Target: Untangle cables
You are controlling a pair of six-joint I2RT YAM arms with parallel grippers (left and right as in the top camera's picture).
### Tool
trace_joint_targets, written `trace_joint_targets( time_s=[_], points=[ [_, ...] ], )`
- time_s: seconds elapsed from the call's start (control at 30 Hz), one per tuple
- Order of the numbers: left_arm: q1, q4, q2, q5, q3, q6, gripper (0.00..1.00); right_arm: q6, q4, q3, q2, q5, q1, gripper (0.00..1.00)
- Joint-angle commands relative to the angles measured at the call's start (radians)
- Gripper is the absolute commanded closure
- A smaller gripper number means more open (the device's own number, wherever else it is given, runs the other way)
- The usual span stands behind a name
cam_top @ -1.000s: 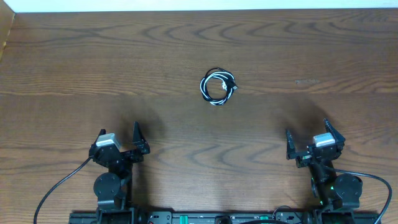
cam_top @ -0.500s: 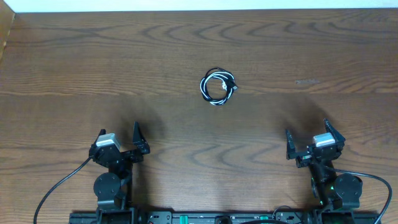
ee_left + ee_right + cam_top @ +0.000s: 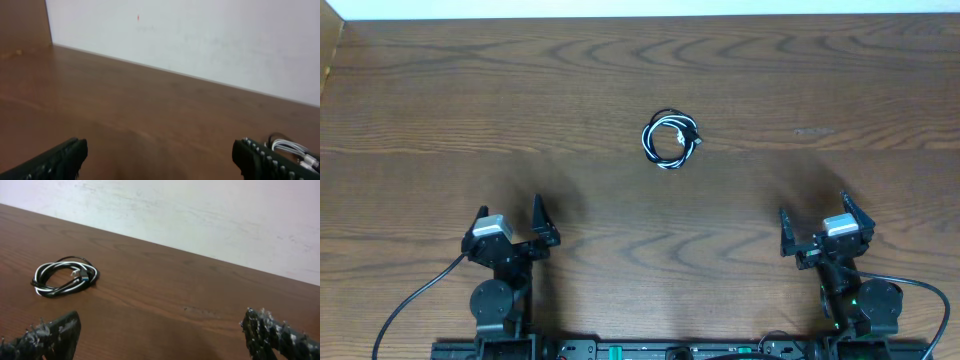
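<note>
Your black two-finger left gripper (image 3: 510, 212) and black two-finger right gripper (image 3: 815, 210) each carry a pale grey block (image 3: 490, 226); their black finger pads (image 3: 272, 332) are toothed, and thick black wires (image 3: 415, 298) trail behind.

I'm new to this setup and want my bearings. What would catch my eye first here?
The black and white cables, coiled together in one small bundle, lie near the middle of the wooden table. By the robot's base, the left hand and right hand sit far apart, both open and empty, well short of the bundle.
</note>
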Motion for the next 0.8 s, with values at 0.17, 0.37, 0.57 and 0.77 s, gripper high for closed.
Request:
trace_joint_targets(
  time_s=[0.17,0.37,0.57,0.77],
  points=[
    [-0.002,0.045,0.033,-0.014,0.036,0.018,0.02,0.018,0.044,-0.002,0.002,0.047,-0.002,0.01],
    [-0.002,0.045,0.126,-0.014,0.104,0.021,0.02,0.106,0.128,0.001,0.002,0.109,-0.003,0.01],
    [-0.002,0.045,0.274,-0.014,0.235,0.021,0.02,0.105,0.161,0.039,0.014,0.148,-0.003,0.01],
    [-0.002,0.045,0.43,-0.005,0.371,0.021,0.02,0.113,0.161,0.108,0.098,0.146,-0.003,0.01]
  ],
)
